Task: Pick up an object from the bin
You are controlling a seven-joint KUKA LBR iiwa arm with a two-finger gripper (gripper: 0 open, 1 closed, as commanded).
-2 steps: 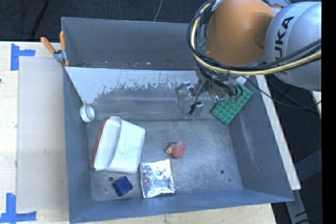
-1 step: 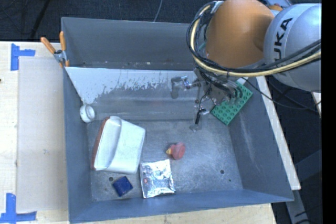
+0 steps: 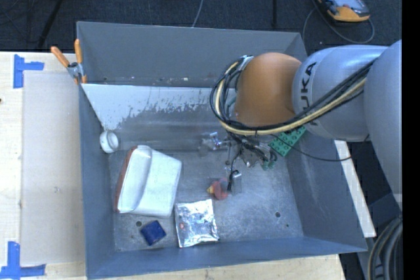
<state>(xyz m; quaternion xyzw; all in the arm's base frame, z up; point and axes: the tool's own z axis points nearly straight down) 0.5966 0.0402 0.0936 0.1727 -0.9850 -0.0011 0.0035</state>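
Green studded piece (image 3: 287, 140) at 3 o'clock in the bin (image 3: 190, 52) half hidden under the arm (image 3: 354, 85), 1 small reddish thing (image 3: 218, 191) toward 5 o'clock of centre too small to identify, gripper (image 3: 231, 179) partly lost under the orange cover (image 3: 266, 88)

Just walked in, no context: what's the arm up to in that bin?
The KUKA arm reaches in from the right, and its gripper is down low near the middle of the grey bin, right beside a small reddish object on the floor. No grasp is visible yet. The other things lie apart from it to the left and front: a white tub, a silver foil packet, a small blue block and a small white round piece by the left wall.
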